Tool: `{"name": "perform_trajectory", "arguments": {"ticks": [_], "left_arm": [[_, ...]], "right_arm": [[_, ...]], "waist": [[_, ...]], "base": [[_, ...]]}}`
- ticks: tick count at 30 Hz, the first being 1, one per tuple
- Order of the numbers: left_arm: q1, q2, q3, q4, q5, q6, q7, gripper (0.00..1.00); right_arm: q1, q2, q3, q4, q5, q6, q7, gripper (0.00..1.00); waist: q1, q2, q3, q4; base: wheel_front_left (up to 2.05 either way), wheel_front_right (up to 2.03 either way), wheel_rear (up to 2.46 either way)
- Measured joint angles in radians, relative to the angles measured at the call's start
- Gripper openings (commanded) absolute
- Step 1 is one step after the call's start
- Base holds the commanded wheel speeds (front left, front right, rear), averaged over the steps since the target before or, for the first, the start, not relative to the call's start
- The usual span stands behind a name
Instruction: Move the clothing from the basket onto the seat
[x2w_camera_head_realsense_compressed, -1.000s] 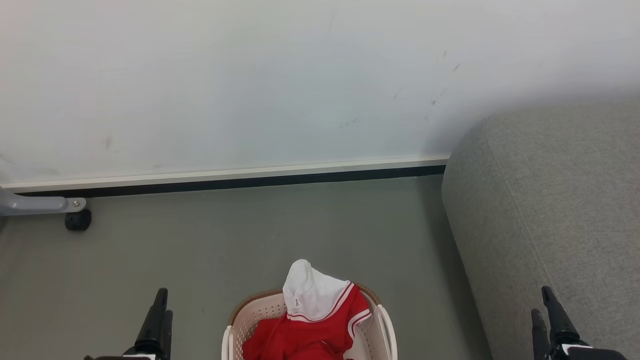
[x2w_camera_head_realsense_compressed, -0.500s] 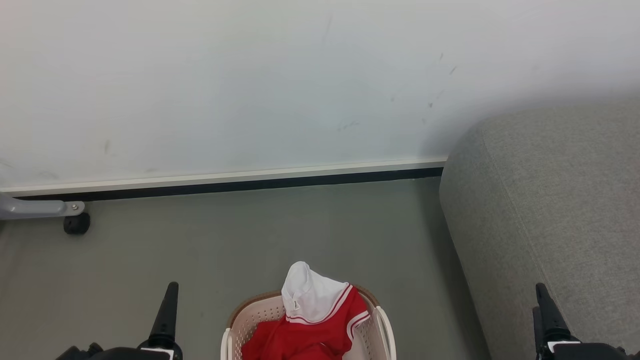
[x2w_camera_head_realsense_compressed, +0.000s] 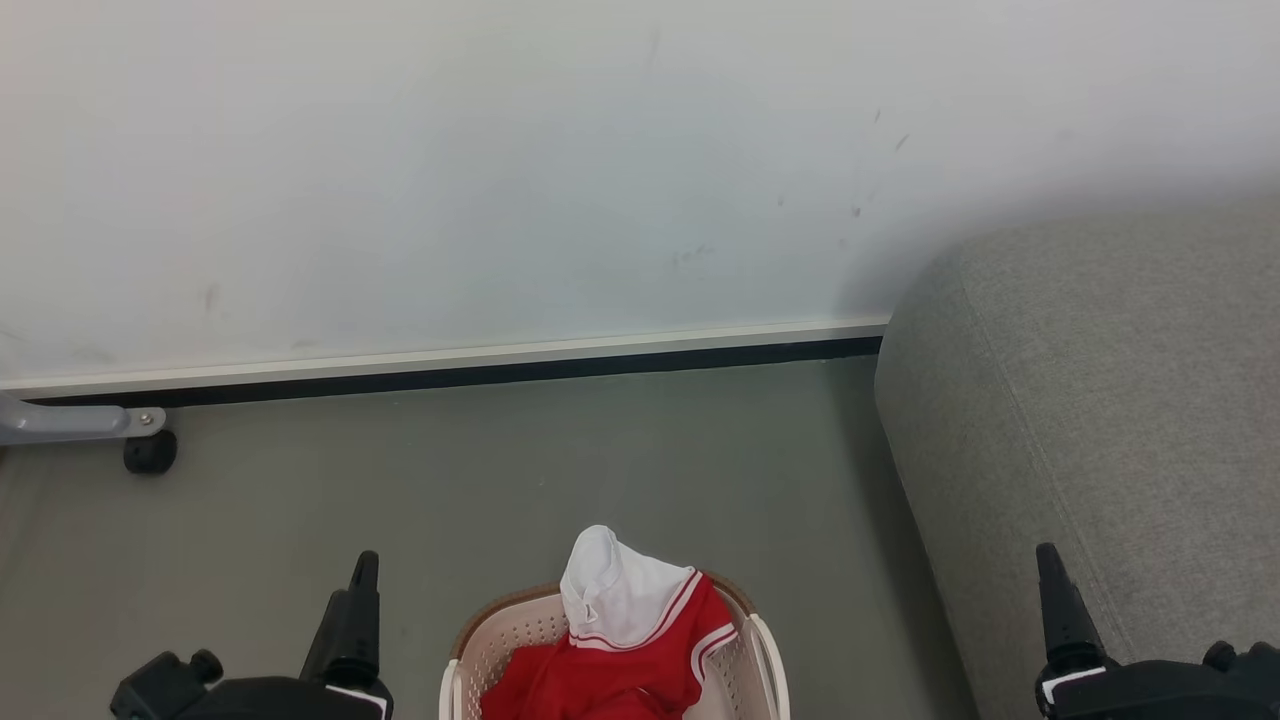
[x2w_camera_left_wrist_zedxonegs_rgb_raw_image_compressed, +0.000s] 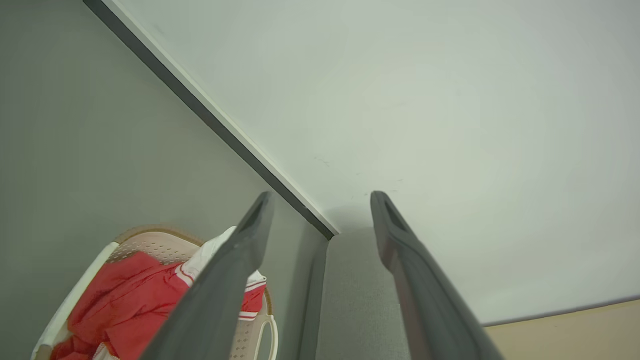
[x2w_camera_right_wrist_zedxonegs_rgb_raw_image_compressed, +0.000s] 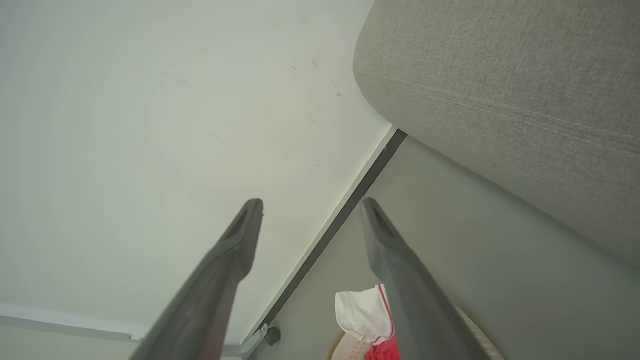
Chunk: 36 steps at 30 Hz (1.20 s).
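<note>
The red clothing with white trim (x2w_camera_head_realsense_compressed: 610, 660) is piled in the cream basket (x2w_camera_head_realsense_compressed: 470, 650) at the bottom centre of the head view, a white panel sticking up. The same clothing (x2w_camera_left_wrist_zedxonegs_rgb_raw_image_compressed: 125, 305) and basket (x2w_camera_left_wrist_zedxonegs_rgb_raw_image_compressed: 150, 242) show low left in the left wrist view. The grey seat (x2w_camera_head_realsense_compressed: 1100, 400) fills the right side. My left gripper (x2w_camera_head_realsense_compressed: 360, 590) hangs left of the basket, open and empty, its fingers (x2w_camera_left_wrist_zedxonegs_rgb_raw_image_compressed: 250, 240) spread. My right gripper (x2w_camera_head_realsense_compressed: 1050, 580) is right of the basket, against the seat's side, open and empty, with fingers (x2w_camera_right_wrist_zedxonegs_rgb_raw_image_compressed: 245, 230) apart.
A pale wall (x2w_camera_head_realsense_compressed: 500, 170) with a white and black skirting (x2w_camera_head_realsense_compressed: 450, 360) runs behind the grey floor (x2w_camera_head_realsense_compressed: 500, 470). A grey metal leg with a black caster (x2w_camera_head_realsense_compressed: 150, 452) stands at the far left by the wall.
Both grippers have risen further into the head view and shifted inward toward the basket. The clothing and basket have not been touched.
</note>
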Motion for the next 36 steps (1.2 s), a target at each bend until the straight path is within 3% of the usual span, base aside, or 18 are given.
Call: {"name": "perform_trajectory", "arguments": {"ticks": [36], "left_arm": [[0.063, 0.094, -0.082, -0.052, 0.625, 0.097, -0.135, 1.0]], "right_arm": [[0.042, -0.036, 0.183, -0.028, -0.588, -0.095, -0.136, 1.0]], "waist": [[0.0, 0.0, -0.006, -0.019]], "base": [[0.0, 0.0, 0.0]]}}
